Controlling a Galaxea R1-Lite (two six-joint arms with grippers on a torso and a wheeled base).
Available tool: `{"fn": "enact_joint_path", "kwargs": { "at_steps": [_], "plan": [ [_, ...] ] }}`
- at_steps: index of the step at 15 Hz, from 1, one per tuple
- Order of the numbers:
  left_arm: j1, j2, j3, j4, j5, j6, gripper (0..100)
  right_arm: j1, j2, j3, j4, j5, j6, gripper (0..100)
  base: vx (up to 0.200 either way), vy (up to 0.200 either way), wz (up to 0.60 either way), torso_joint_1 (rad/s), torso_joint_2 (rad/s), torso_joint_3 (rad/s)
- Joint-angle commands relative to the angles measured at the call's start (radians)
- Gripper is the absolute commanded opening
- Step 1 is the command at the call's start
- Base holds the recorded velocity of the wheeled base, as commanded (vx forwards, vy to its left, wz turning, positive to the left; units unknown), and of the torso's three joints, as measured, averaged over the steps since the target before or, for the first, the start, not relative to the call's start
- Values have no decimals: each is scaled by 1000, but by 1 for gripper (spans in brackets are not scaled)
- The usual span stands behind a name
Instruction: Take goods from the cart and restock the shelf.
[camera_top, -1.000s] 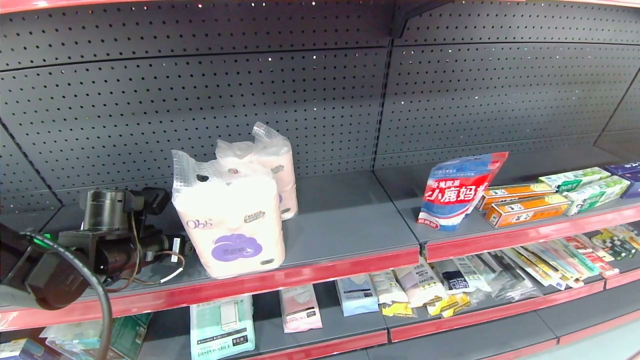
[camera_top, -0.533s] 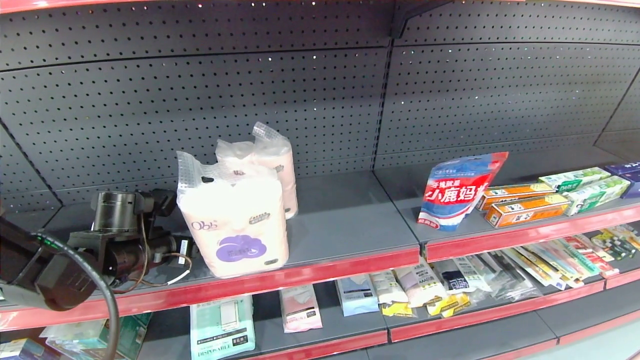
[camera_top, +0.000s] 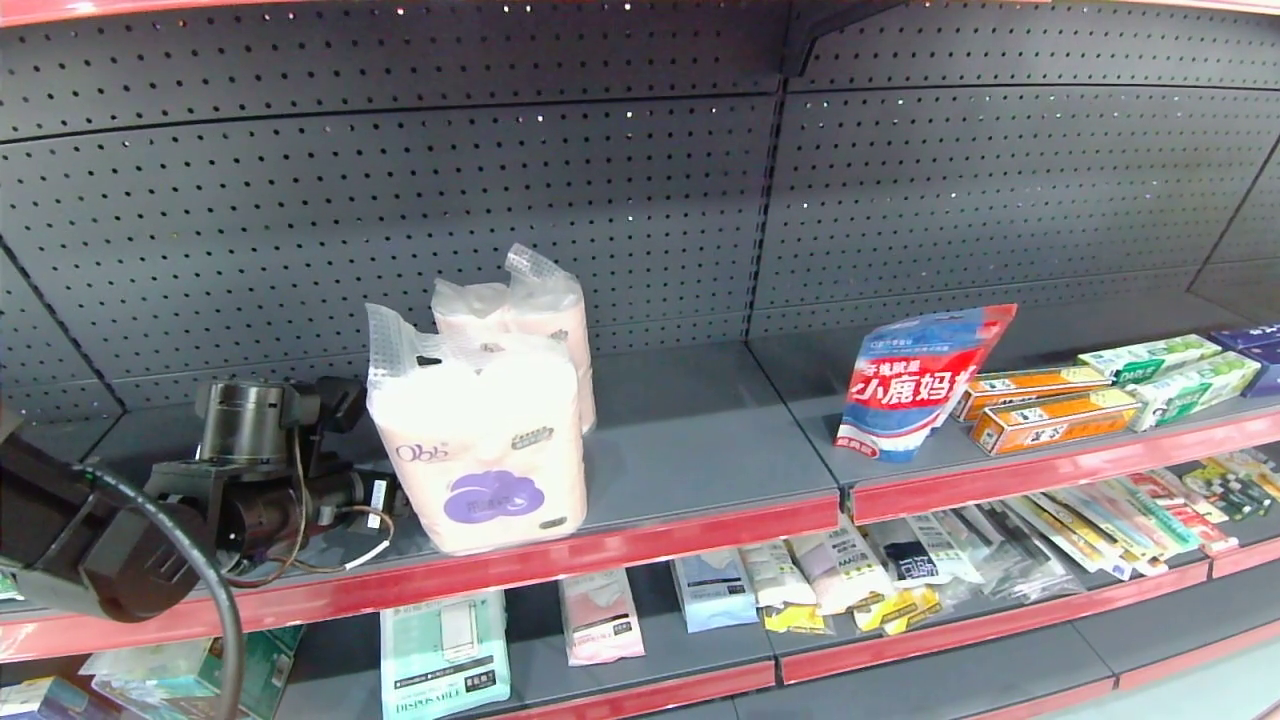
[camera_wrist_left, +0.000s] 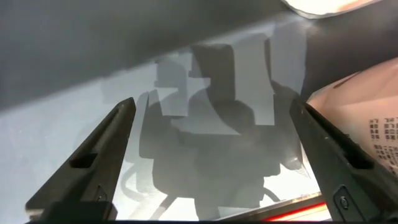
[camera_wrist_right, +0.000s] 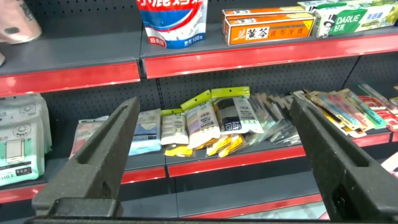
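The right gripper (camera_wrist_right: 213, 106) is holding both fingers spread wide apart, facing the shelf (camera_wrist_right: 261, 59). A blue pouch (camera_wrist_right: 171, 22) is standing on the upper tier beside two orange boxes (camera_wrist_right: 268, 26). Small packets (camera_wrist_right: 208, 121) are lying on the tier below.

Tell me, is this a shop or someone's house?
Most likely a shop: long red-edged shelves against a pegboard wall, stocked with toilet roll packs, toothpaste boxes and a blue and red pouch.
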Motion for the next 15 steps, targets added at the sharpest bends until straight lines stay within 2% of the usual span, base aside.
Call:
{"fn": "enact_joint_path", "kwargs": {
  "at_steps": [1, 9, 13, 15],
  "plan": [
    [-6, -2, 0, 0, 0, 0, 100, 0, 2, 0, 0, 0, 1, 100, 0, 0, 0, 0, 0, 0],
    [-24, -1, -2, 2, 0, -2, 100, 0, 1, 0, 0, 0, 0, 100, 0, 0, 0, 0, 0, 0],
    [-21, -2, 0, 0, 2, -2, 100, 0, 2, 0, 0, 0, 0, 100, 0, 0, 0, 0, 0, 0],
    [-1, -10, 0, 2, 25, 3, 100, 0, 1, 0, 0, 0, 0, 100, 0, 0, 0, 0, 0, 0]
  ]
}}
